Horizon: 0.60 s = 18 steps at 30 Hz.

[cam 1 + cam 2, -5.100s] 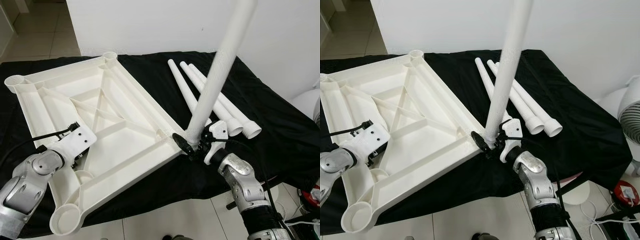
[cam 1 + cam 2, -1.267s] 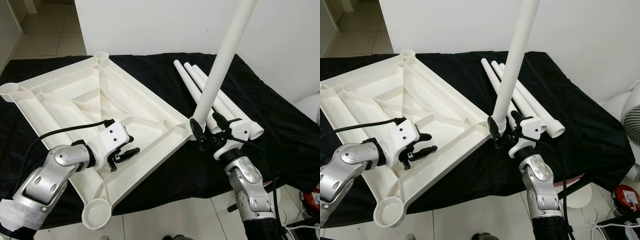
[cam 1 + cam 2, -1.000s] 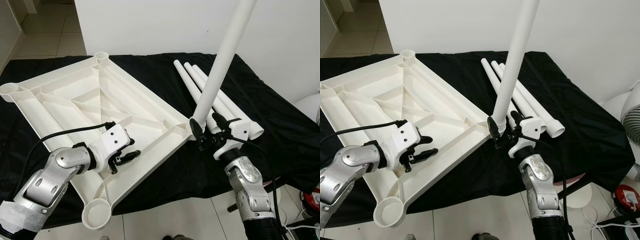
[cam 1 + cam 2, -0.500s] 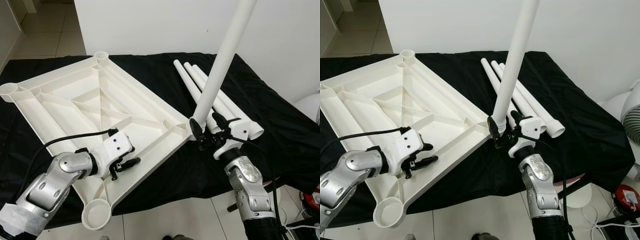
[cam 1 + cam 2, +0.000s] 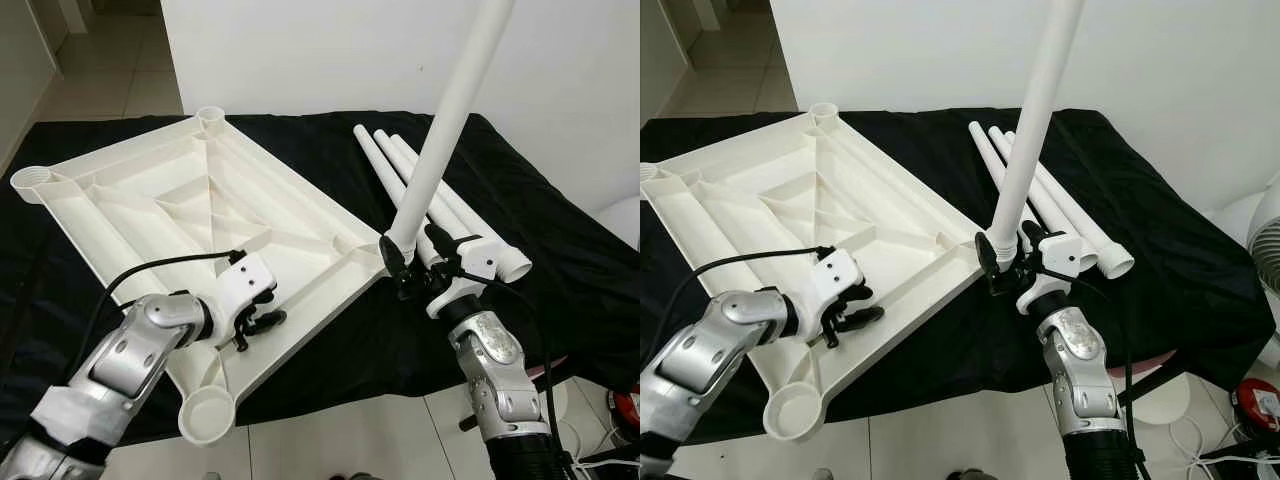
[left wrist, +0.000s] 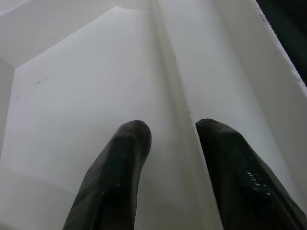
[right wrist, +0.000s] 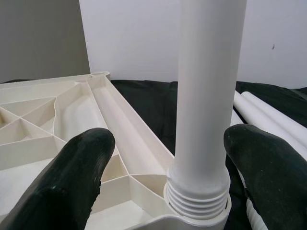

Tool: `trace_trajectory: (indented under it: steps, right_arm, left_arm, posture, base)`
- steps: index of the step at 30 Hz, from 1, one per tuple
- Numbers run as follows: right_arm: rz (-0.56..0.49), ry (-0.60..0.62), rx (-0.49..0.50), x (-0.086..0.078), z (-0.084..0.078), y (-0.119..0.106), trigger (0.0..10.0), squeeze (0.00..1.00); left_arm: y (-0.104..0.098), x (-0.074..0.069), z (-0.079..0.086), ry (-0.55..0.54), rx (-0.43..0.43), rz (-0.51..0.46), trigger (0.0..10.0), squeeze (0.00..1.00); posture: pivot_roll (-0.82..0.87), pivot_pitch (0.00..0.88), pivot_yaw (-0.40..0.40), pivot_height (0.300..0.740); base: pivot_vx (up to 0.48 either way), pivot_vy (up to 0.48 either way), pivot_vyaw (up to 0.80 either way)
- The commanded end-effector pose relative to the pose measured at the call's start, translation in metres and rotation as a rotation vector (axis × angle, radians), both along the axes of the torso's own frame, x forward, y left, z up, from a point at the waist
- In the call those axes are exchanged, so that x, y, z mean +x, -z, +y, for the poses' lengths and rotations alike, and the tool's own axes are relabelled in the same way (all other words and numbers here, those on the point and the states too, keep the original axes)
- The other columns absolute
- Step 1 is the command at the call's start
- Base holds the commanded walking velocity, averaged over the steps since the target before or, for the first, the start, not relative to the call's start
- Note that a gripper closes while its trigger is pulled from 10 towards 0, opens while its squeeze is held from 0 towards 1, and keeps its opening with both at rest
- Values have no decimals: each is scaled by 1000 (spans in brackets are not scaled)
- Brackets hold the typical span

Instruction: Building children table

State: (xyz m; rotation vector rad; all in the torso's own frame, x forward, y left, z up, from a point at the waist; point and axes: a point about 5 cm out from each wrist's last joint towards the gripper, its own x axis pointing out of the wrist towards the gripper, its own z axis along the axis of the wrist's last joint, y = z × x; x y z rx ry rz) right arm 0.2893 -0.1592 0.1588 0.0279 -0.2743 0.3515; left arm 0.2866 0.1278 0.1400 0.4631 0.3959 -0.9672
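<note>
A: What was changed?
B: The left gripper (image 5: pixel 255 325) was moved nearer the tabletop's (image 5: pixel 150 200) edge, its fingers apart astride a rib (image 6: pixel 180 120).
A: And the leg (image 5: pixel 440 130)?
B: It stands in the corner socket; the right gripper (image 7: pixel 163 158) is open around it, so 3 legs (image 5: pixel 425 205) remain.

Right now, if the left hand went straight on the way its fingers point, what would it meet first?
Probably the thin upright rib of the upturned white tabletop. The left hand is open with one finger on each side of that rib, pointing down into the tabletop; how far the floor lies below the fingertips is unclear.
</note>
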Motion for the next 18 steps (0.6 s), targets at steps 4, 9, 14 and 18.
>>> trace_trajectory:
  steps: [4,9,14,18]
  right_arm:
    - [24,7,-15,0,-2,4,10000,0]
    - [23,8,-16,0,-2,4,10000,0]
    - [22,8,-15,0,-2,3,10000,0]
    - [24,9,-15,0,-2,4,10000,0]
  left_arm:
    - [16,14,18,-328,81,-49,9412,0]
    - [13,23,20,-433,45,-67,10000,0]
    - [4,29,19,-467,-46,-75,10000,0]
    - [-26,18,17,-256,-235,-111,10000,0]
  posture:
    - [62,66,-54,740]
    - [60,63,-55,740]
    - [58,62,-55,740]
    - [58,61,-53,740]
  base:
    - [0,0,0]
    - [0,0,0]
    - [0,0,0]
    - [0,0,0]
